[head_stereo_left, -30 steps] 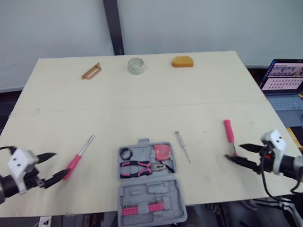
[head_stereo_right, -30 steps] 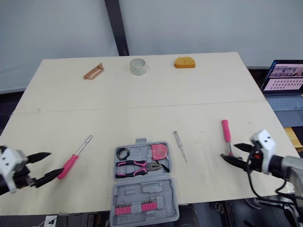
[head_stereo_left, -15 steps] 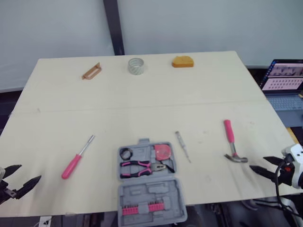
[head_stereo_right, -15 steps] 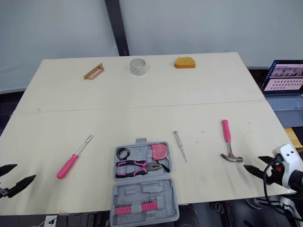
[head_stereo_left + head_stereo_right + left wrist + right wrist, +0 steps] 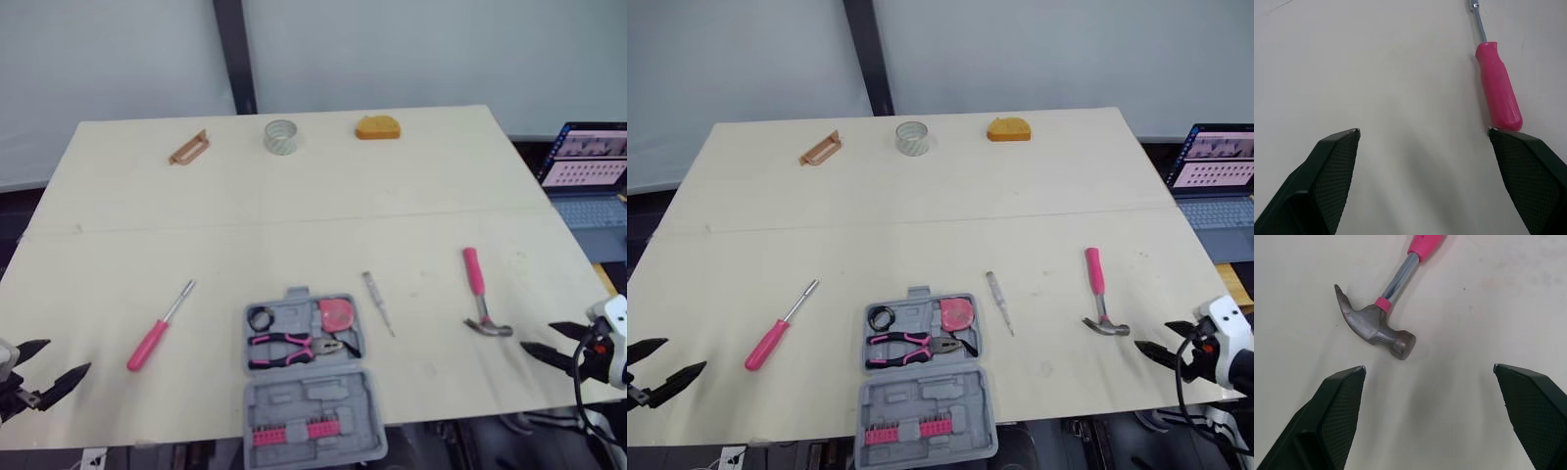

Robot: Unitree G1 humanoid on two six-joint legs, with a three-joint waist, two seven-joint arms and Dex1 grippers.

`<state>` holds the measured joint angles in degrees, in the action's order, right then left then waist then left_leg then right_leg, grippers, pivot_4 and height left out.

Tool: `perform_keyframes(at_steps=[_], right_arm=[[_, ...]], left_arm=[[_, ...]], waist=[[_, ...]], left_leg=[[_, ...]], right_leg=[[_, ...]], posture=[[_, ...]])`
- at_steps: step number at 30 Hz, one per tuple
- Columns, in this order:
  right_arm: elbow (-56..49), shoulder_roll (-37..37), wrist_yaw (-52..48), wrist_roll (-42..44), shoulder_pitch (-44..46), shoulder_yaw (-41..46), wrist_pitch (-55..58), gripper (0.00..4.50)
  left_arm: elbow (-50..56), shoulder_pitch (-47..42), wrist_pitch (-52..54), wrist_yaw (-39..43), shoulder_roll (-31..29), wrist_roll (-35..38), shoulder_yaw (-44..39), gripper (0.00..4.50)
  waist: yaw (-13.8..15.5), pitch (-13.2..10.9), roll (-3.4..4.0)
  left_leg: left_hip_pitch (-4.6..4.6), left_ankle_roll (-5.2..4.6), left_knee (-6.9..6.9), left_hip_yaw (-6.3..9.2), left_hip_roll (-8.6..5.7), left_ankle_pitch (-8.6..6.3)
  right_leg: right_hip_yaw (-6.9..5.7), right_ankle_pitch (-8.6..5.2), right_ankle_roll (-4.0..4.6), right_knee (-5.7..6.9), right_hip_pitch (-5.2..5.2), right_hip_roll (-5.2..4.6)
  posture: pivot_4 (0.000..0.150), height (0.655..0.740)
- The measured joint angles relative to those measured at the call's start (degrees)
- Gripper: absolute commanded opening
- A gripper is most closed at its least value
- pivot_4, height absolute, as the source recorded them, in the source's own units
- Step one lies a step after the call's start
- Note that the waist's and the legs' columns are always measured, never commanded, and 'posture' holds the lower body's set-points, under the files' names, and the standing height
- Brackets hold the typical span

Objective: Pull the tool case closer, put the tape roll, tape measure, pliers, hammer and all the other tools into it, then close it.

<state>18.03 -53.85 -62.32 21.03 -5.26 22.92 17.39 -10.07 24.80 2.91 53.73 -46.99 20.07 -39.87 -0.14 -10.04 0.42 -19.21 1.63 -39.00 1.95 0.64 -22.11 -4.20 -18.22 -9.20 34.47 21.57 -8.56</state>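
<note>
Tabletop (image 5: 294,196) layout unchanged; left gripper (image 5: 67,357) and right gripper (image 5: 537,335) stay wide open, empty.

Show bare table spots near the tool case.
Bare: the wide band between the tool case and the far row with the tape roll; between the screwdriver and the case. Tighter on the case's right, by the tester pen and hammer.

A hammer (image 5: 1382,318) with a pink grip lies flat on the pale surface (image 5: 1474,323), its steel head nearest the camera. The right hand (image 5: 1429,369) spreads its two black fingers (image 5: 1334,416) wide, empty, just short of the head.
</note>
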Motion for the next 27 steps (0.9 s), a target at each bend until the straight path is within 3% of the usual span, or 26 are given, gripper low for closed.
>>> perform_keyframes(at_steps=[5, 11, 14, 21, 27], right_arm=[[-16.3, 0.0, -0.5, 3.8, -0.4, -1.7, 7.2, 4.42], [-31.6, 1.1, -0.7, 5.9, 2.8, -13.3, 13.8, 4.42], [-35.8, 2.1, -0.6, 5.3, 6.0, -19.6, 15.4, 3.6], [-36.8, 3.6, -0.3, -2.5, 11.1, -33.1, 13.4, 0.02], [-34.5, 6.5, 1.0, -8.0, 12.1, -38.9, 11.1, 0.0]], left_arm=[[10.9, 0.5, 5.0, 1.3, 0.0, 1.0, 4.3, 4.5], [24.4, 1.4, 12.2, 3.4, -0.4, 2.0, 15.4, 4.5], [27.7, 0.3, 14.1, 3.5, -0.4, 1.8, 20.9, 3.67], [28.7, -3.6, 15.3, 2.4, 0.4, -0.9, 29.7, 0.07], [28.0, -4.9, 15.0, 0.7, 2.6, -3.6, 34.9, 0.02]], waist=[[0.1, 0.0, 0.03], [0.1, 0.0, 0.04], [0.1, 0.0, 0.04], [0.3, -0.1, -0.01], [0.2, -0.1, -0.01]], left_leg=[[0.0, 0.04, 0.0, 0.02, 0.06, -0.02], [-0.02, 0.04, -0.05, 0.01, 0.05, -0.03], [-0.02, 0.04, -0.05, 0.03, 0.06, -0.03], [-0.06, 0.03, -0.1, 0.05, 0.0, -0.03], [-0.05, 0.04, -0.13, 0.03, 0.02, -0.03]], right_leg=[[0.0, 0.02, 0.01, 0.01, 0.0, 0.04], [0.01, 0.03, 0.01, -0.01, 0.0, 0.04], [0.01, 0.03, 0.02, 0.0, 0.0, 0.06], [0.02, 0.05, 0.03, -0.03, 0.0, 0.05], [0.01, 0.05, 0.03, 0.01, 0.01, 0.06]], posture=[[0.15, 0.74], [0.15, 0.74], [0.15, 0.74], [0.15, 0.74], [0.15, 0.74]])
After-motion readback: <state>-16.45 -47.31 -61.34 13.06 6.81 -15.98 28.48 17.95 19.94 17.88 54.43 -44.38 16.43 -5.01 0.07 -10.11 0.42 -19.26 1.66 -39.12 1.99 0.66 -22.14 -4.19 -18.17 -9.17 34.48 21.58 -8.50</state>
